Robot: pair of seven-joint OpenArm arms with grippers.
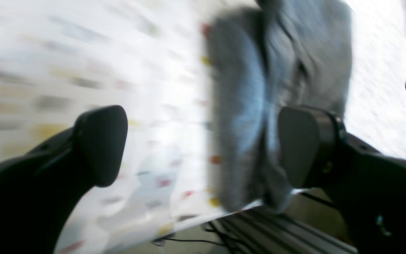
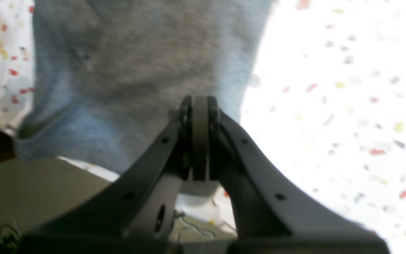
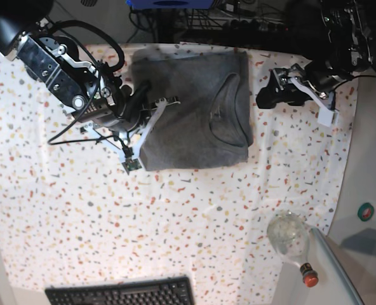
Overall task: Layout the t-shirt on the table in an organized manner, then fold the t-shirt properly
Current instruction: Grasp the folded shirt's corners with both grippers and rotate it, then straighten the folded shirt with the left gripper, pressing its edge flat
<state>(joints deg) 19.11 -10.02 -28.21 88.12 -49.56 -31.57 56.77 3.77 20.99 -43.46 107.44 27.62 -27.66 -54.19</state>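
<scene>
Your soft grey t-shirt [image 3: 194, 111] lies folded on the speckled bench [image 3: 175, 216]. Your left gripper [image 1: 203, 146] gapes wide beside the shirt; your right gripper [image 2: 199, 106] is pinched closed at its edge. A bottle [image 3: 293, 244] lies well off.

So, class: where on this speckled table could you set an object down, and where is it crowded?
Free: the wide stretch of table between the t-shirt and the keyboard, and the near-left area. Crowded: the shirt's left edge under the right gripper, beside the left gripper, and around the bottle.
</scene>
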